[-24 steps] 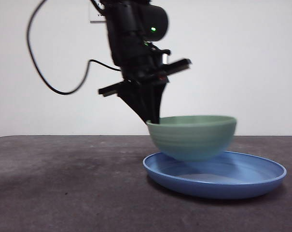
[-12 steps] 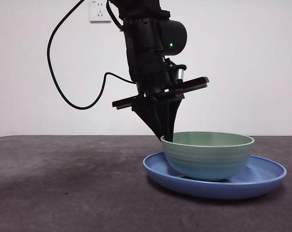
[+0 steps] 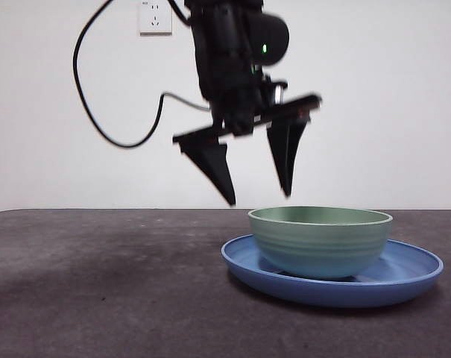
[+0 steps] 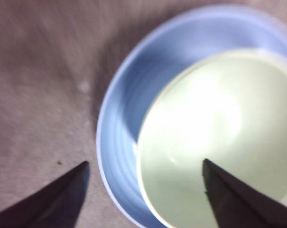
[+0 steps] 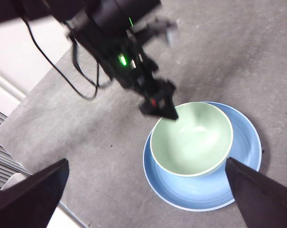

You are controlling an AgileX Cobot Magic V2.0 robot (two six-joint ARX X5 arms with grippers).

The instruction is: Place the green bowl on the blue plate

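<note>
I see the bowl (image 3: pixel 320 240) sitting in the plate (image 3: pixel 404 270); my left gripper (image 3: pixel 259 198) hovers above its ten-o'clock rim, wide open, empty.

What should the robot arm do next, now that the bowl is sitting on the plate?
Probably lift the left gripper up and away. Its jaws are open above the green bowl, which sits on the blue plate, so nothing seems left to carry.
</note>
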